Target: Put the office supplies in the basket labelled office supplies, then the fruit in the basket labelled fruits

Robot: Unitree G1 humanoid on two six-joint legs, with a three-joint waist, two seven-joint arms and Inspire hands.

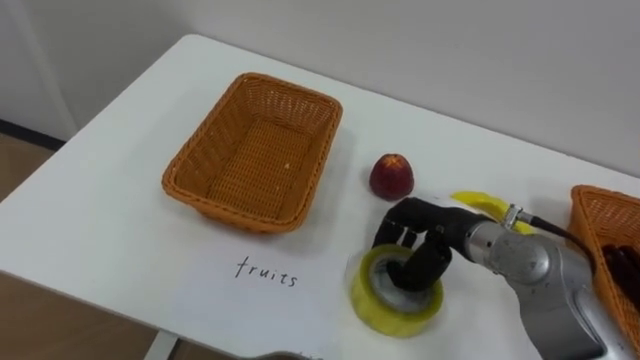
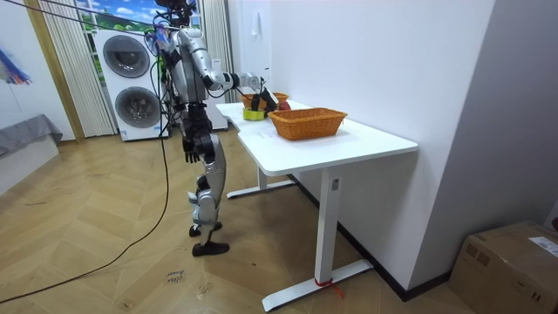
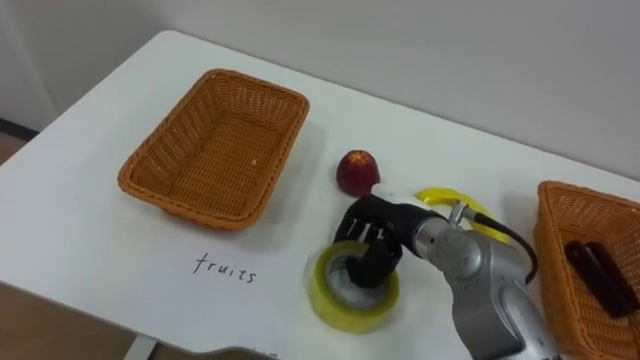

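Two wicker baskets stand on the white table: the empty left basket and the right basket, in which some long dark items lie. Between them the right hand is clenched on the yellow roll of tape, its thumb curled down into the hole of the roll, which lies flat on the table; a red fruit sits just behind the hand, and a banana lies partly hidden behind the wrist. In the room view the robot stands at the table, and the left hand hangs beside its hip.
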